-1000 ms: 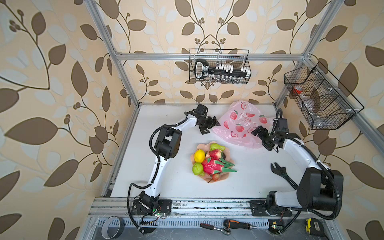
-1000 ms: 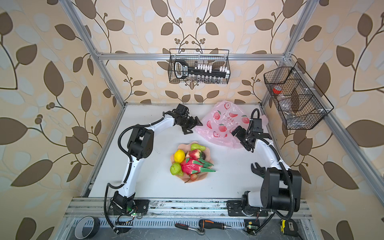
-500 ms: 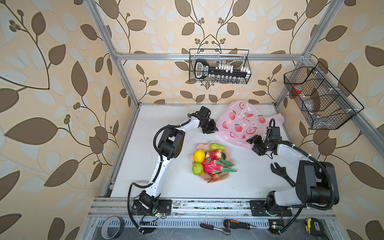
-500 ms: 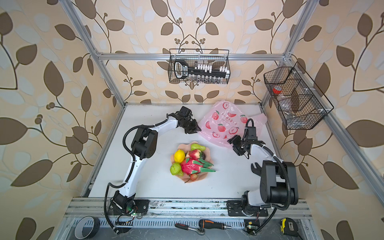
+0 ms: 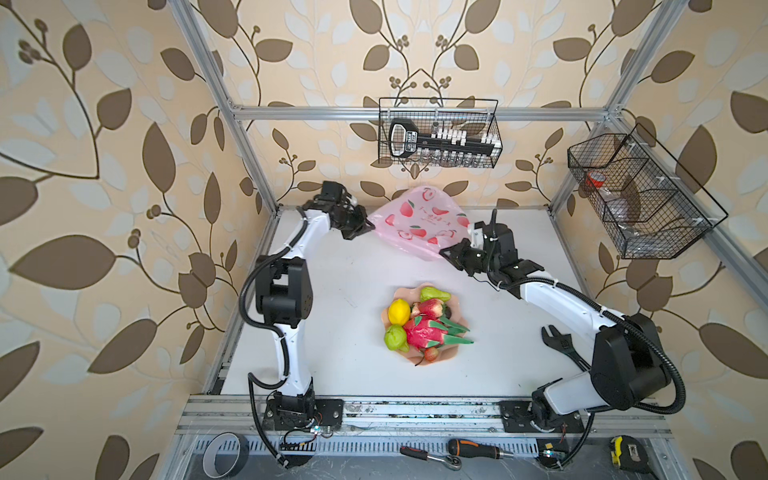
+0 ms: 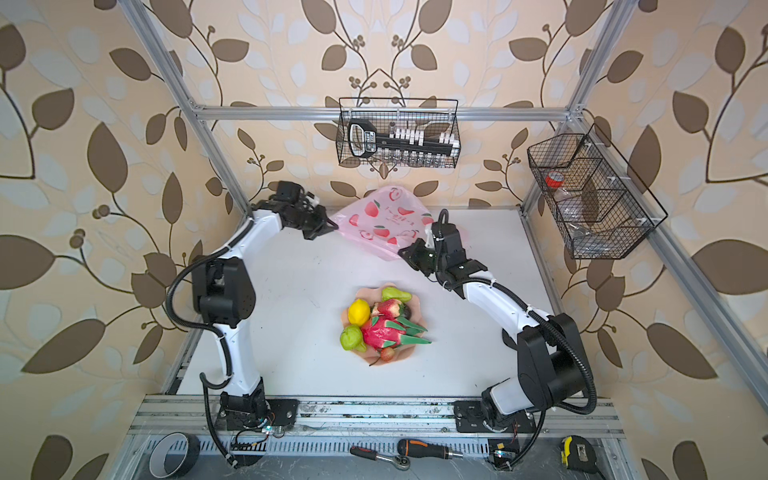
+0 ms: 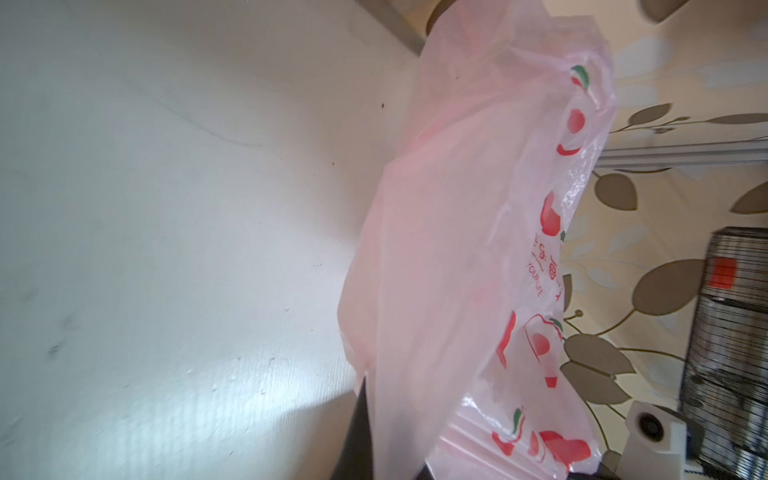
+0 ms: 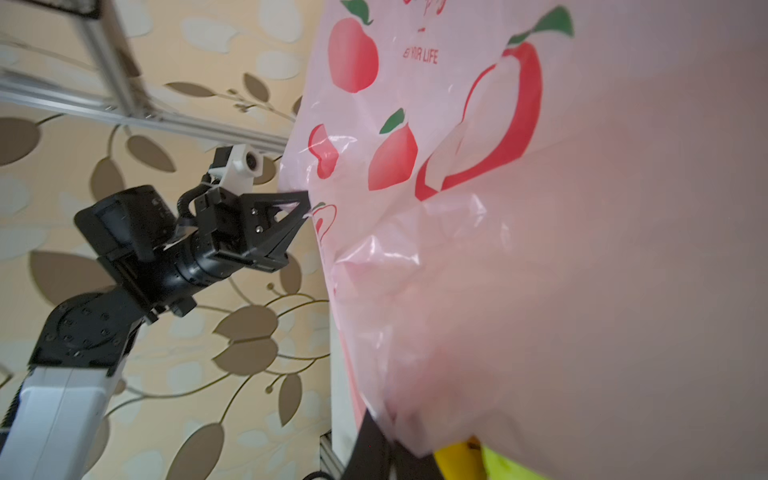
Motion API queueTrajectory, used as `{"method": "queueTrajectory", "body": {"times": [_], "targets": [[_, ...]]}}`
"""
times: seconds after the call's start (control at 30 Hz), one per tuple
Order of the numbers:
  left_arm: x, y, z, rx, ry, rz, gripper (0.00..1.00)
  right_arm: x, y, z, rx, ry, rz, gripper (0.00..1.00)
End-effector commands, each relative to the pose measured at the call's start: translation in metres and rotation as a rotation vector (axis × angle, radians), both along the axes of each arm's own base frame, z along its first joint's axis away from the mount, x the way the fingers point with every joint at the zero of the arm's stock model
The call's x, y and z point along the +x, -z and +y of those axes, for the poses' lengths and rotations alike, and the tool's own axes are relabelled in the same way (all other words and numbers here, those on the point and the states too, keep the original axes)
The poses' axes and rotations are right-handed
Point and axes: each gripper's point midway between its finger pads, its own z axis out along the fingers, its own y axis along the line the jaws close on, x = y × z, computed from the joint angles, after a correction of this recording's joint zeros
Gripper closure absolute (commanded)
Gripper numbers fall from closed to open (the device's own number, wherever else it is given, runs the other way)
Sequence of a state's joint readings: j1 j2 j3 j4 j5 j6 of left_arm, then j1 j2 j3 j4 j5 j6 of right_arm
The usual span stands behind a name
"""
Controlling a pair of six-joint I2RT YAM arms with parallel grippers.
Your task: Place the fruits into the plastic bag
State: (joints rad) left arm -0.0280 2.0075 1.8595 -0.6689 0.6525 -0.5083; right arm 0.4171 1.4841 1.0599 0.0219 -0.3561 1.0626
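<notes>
Both sets of jaws have snapped shut since a second ago! The left gripper [image 5: 367, 227] now pinches the plastic bag [image 5: 415, 226] at its left edge and the right gripper [image 5: 448, 253] clamps its lower right corner. The bag, slumped on the table [image 5: 353, 270] before, is lifted and stretched between them at the back. The fruits [image 5: 419, 328] haven't budged, still piled on the plate [image 5: 451, 354]

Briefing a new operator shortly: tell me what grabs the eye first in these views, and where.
The pink printed plastic bag stands out most, stretched near the back wall between the left gripper and right gripper, both shut on its edges. Next come the bright toy fruits mid-table, a dragon fruit and lemon topping a peach scalloped plate.
</notes>
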Motion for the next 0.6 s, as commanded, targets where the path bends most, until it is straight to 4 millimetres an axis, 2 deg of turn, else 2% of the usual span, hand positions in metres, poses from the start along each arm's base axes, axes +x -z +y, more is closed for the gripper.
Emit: {"method": "queueTrajectory", "body": {"times": [0.0,0.13,0.2,0.37,0.5,0.53,0.57], "targets": [[0.009,-0.014,0.096,0.176,-0.153,-0.054,0.96,-0.014,-0.004,0.029,0.050,0.006,0.062,1.00],[-0.004,-0.021,0.148,0.268,-0.216,-0.034,0.95,-0.040,-0.012,0.102,0.200,-0.073,0.105,1.00],[-0.010,-0.021,0.166,0.315,-0.234,-0.019,0.95,-0.054,-0.019,0.144,0.295,-0.136,0.126,1.00],[-0.019,-0.020,0.210,0.439,-0.269,0.013,0.94,-0.104,-0.021,0.245,0.343,-0.269,0.192,1.00],[-0.028,-0.006,0.243,0.485,-0.321,0.057,0.92,-0.147,-0.014,0.302,0.380,-0.339,0.255,1.00],[-0.029,-0.005,0.248,0.491,-0.328,0.059,0.86,-0.157,-0.015,0.313,0.404,-0.362,0.274,0.96],[-0.033,0.008,0.251,0.483,-0.328,0.090,0.75,-0.166,-0.014,0.321,0.420,-0.386,0.300,0.81]]}}
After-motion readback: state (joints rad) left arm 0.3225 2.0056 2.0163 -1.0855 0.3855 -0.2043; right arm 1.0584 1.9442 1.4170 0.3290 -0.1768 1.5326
